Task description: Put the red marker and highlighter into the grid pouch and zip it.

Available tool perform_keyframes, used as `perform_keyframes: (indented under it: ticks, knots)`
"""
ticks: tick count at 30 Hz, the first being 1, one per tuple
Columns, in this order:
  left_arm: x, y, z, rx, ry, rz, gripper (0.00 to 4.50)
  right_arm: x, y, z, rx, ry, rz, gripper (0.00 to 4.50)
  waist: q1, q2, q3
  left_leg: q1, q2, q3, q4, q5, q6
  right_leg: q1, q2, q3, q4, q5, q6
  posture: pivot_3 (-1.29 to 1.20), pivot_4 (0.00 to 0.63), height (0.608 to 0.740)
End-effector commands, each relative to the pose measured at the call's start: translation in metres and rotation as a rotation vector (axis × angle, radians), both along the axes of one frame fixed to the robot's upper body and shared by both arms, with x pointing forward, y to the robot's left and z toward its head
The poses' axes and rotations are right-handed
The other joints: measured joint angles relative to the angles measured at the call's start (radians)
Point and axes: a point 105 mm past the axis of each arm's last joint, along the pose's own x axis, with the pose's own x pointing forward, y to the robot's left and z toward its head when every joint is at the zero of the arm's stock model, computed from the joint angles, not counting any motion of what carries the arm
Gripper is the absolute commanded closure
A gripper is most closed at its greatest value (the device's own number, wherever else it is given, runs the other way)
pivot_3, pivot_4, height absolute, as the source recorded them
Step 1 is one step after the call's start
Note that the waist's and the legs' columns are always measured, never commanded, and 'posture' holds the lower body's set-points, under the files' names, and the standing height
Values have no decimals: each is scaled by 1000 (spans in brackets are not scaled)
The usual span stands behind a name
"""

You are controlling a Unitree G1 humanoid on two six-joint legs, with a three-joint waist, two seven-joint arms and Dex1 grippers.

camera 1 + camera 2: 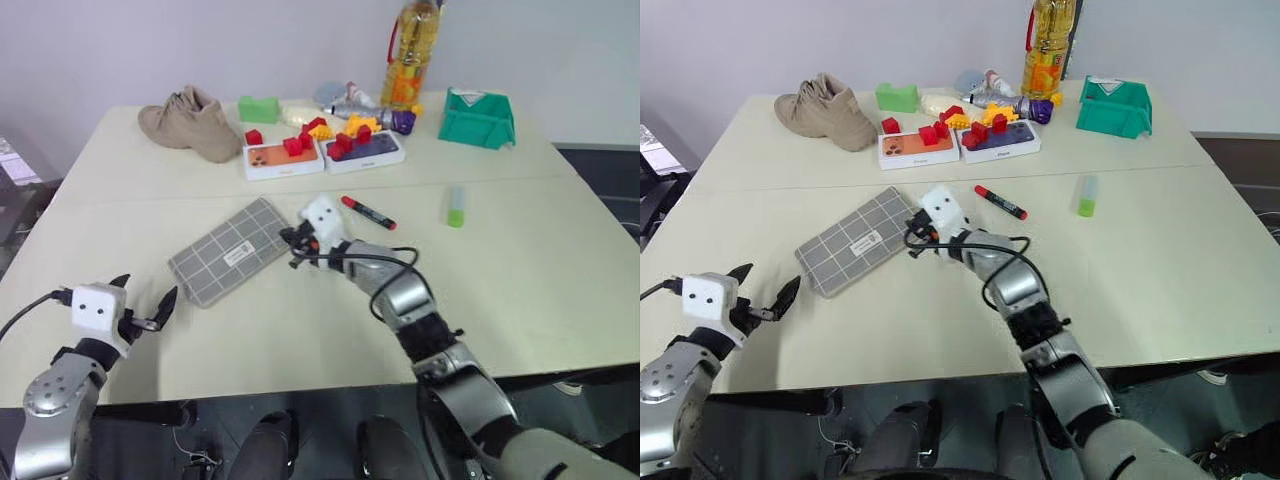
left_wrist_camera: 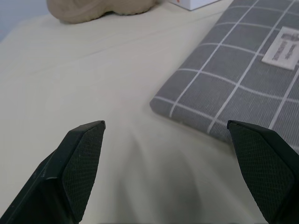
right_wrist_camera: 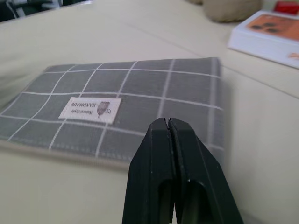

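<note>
The right gripper [image 3: 169, 122] has its 2 fingers pressed together on nothing, tips just beside the near edge of the grid pouch [image 1: 232, 249], which lies flat on the table [image 1: 520, 270]. The red marker [image 1: 368, 212] lies just beyond that hand, the highlighter [image 1: 456, 207] farther off to its right. The left gripper [image 1: 147, 301] is spread wide and empty, with the pouch's corner just ahead.

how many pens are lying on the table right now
2. The red marker lies just beyond the right pincer, near the white box of blocks. The highlighter lies alone farther to the right. Others could be hidden among the clutter at the far edge.
</note>
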Motion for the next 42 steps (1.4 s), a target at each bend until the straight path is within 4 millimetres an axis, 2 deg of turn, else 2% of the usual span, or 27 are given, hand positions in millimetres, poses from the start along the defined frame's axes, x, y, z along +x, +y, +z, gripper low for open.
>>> perform_keyframes:
  ticks: [1,4,7,10,13,17,19,26,29,36,42]
  knots:
    - [-7,7,10,66,-25,3,0,10,3,-15,-33,77,-59,4432,3,0,0,0,0,0,0,0,0,0,0,0,0,0,0,0,150,739]
    - [-15,11,7,141,5,-20,0,13,0,-24,-56,128,-91,4432,4,0,0,0,0,0,0,0,0,-1,0,0,0,0,0,0,150,739]
    - [-19,14,6,230,34,-54,0,13,-1,-25,-34,149,-88,4432,3,0,0,1,0,0,-1,0,0,-1,0,1,0,0,-1,0,150,739]
    - [-19,10,0,408,68,-164,0,13,-1,-23,-3,171,-88,4432,2,0,-1,1,0,0,-2,0,-1,-1,0,2,0,0,-1,0,150,739]
    - [-3,3,2,600,11,-269,0,12,-1,-25,3,180,-87,4432,7,0,-1,2,0,0,-4,0,-1,-1,0,3,0,0,-1,0,150,739]
    - [15,-8,2,762,-72,-390,0,9,0,-26,2,178,-83,4432,5,0,-1,3,0,0,-4,0,-1,-1,0,2,0,1,-1,0,150,739]
    - [24,-17,-1,802,-117,-453,0,8,1,-26,3,177,-83,4432,4,0,-1,3,-1,0,-5,0,-1,-2,1,3,0,1,-1,0,150,739]
    - [37,-35,-13,852,-196,-580,0,9,-2,-24,10,166,-101,4432,6,0,-1,4,-1,0,-5,1,-1,-2,1,4,1,1,-1,0,150,739]
    - [40,-40,-16,864,-222,-611,857,9,-4,-23,14,162,-108,4500,7,0,-2,4,-1,0,-5,1,-1,-2,1,4,2,1,-1,0,150,739]
    - [45,-60,-8,857,-344,-646,4329,5,-2,-25,11,162,-99,4500,9,1,-2,4,-1,0,-5,1,-1,-2,1,4,2,1,-1,0,150,739]
    - [40,-66,-10,762,-332,-641,4431,9,-8,-12,33,120,-112,4500,5,2,-3,4,-1,1,-5,1,-1,-2,1,4,2,1,-1,0,150,739]
